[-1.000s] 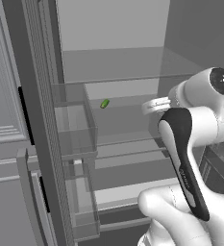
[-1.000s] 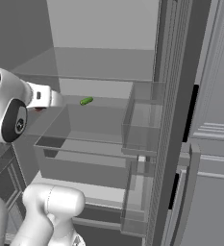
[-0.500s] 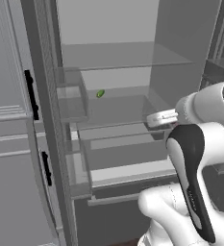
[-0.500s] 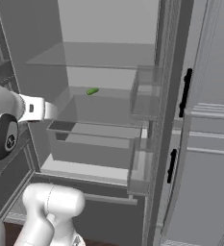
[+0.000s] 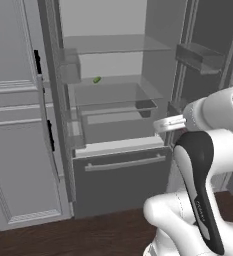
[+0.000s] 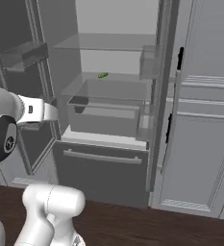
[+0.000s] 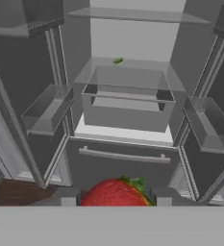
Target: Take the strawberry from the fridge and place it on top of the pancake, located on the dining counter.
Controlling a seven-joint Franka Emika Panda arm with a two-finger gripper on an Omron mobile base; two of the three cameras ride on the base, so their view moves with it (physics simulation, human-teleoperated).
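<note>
— Where's the strawberry (image 7: 115,193)?

— Low in the hand view, right at the bottom edge, red with a bit of green leaf on its upper right. Sits between the two dark fingers (image 7: 68,197), one tip on each side, touching it.

— So clamped?

— Yes, fingers closed on the strawberry, held out in front of the fridge (image 7: 128,110), not inside it.

— And the fridge itself?

— Both doors swung wide, pale interior on show. Glass shelf (image 5: 113,44) up top, a clear drawer bin (image 6: 107,113) under the middle shelf, dark bottom drawer (image 5: 120,177) shut, with its horizontal bar handle (image 7: 123,155). Door bins (image 7: 47,110) hang on the inner faces of both doors.

— Anything left on the shelves?

— A small green oblong item (image 5: 96,79) lying on the middle shelf, towards the back, well apart from the fingers. Seen too in the right base view (image 6: 103,75) and in the hand view (image 7: 118,60).

— The arm?

— White arm (image 5: 203,170) with a dark band, rising at the lower right of the left base view, wrist end pointing left towards the fridge opening at about drawer height. In the right base view it comes in from the left edge (image 6: 17,120). Fingertips themselves too small to make out in either base view.

— Surroundings?

— Light grey panelled cabinets (image 5: 13,125) beside the fridge, black handles (image 6: 180,57) on them, dark wood floor (image 5: 88,240) below.
</note>
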